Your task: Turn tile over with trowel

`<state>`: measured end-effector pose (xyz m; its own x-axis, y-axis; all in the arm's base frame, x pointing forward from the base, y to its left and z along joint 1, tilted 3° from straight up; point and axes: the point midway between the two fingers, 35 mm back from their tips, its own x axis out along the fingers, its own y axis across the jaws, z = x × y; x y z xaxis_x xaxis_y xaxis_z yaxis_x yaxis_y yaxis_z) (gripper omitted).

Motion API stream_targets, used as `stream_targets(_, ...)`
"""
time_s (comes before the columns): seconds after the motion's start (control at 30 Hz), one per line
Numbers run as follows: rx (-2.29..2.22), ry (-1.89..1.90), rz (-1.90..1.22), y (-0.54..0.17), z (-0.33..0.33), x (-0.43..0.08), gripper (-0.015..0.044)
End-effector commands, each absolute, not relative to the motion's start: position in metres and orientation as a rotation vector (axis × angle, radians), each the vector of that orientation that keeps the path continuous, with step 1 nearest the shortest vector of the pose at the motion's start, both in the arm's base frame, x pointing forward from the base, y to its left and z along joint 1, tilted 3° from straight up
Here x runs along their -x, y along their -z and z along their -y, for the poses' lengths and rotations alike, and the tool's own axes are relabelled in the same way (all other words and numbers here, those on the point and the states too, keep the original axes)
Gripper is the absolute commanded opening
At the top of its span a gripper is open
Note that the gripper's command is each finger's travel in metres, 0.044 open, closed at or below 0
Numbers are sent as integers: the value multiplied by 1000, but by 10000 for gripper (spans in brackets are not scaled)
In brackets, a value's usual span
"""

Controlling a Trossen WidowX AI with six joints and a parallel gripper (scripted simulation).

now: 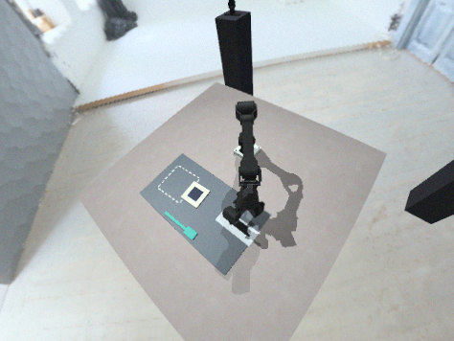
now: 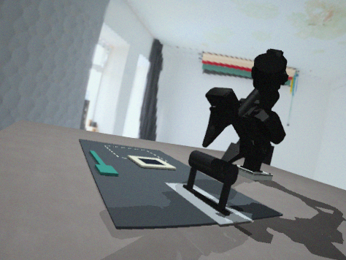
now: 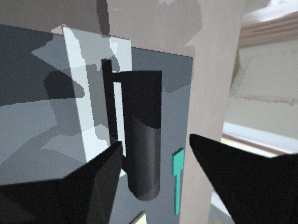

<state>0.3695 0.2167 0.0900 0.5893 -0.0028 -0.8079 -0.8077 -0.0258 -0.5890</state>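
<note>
The black-handled trowel [image 1: 238,227] [image 2: 212,166] [image 3: 142,135] stands on the mat [image 1: 211,254] [image 2: 135,204] [image 3: 175,75], its handle raised on two posts over a flat pale blade. The tile [image 1: 195,193] [image 2: 151,161], cream with a dark square on its upper face, lies flat on the mat, at the edge of the dashed outline [image 1: 178,166]. Its corner shows low in the wrist view. My gripper [image 2: 215,153] [image 3: 156,142] is open and tilted, close to the trowel handle. The handle shows between the fingertips in the wrist view, but is not clasped. The arm hides part of the trowel in the top view.
A teal paddle-shaped tool [image 1: 190,233] [image 2: 106,170] [image 3: 178,162] lies along the mat's edge, beside the tile. The arm's pale base [image 2: 255,174] stands on the table [image 1: 330,168]. Black posts [image 1: 236,53] [image 1: 431,196] stand beyond the table.
</note>
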Motion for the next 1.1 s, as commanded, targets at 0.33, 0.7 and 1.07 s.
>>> stream_targets(0.33,1465,-551,-574,-84,-198,-340,300)
stream_targets(0.7,1465,-550,-574,-75,-199,-352,300)
stream_targets(1.07,1465,-550,-573,-64,-199,-365,300)
